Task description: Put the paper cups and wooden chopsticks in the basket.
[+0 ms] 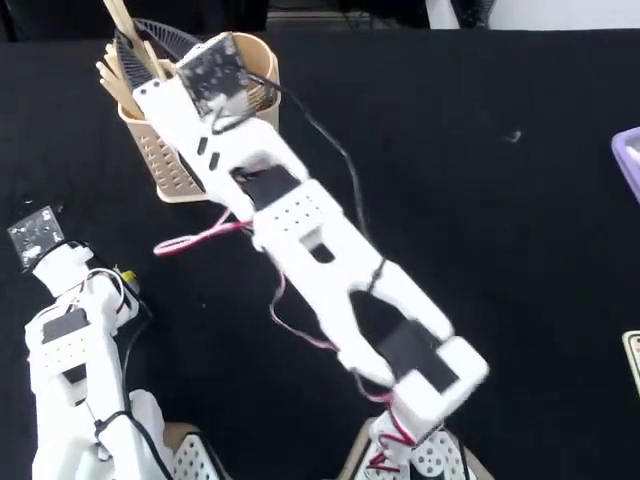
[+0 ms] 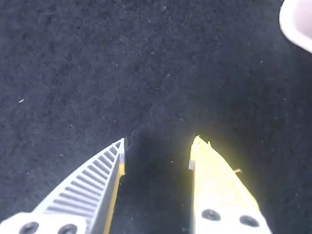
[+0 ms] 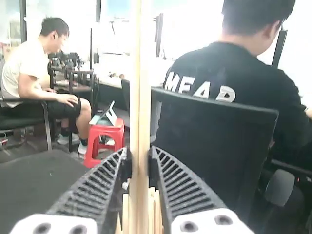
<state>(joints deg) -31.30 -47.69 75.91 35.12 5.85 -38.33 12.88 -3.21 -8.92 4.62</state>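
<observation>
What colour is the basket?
The basket is tan with a perforated wall; clearest in the high view.

White plastic arms (image 1: pixel 330 250), black motors (image 1: pixel 268 186), pink and black cables (image 1: pixel 186 241), ribbed fingers (image 3: pixel 90 195).

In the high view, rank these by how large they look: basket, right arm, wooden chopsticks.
1. right arm, raised nearer the camera
2. basket
3. wooden chopsticks, partly hidden inside the basket
</observation>
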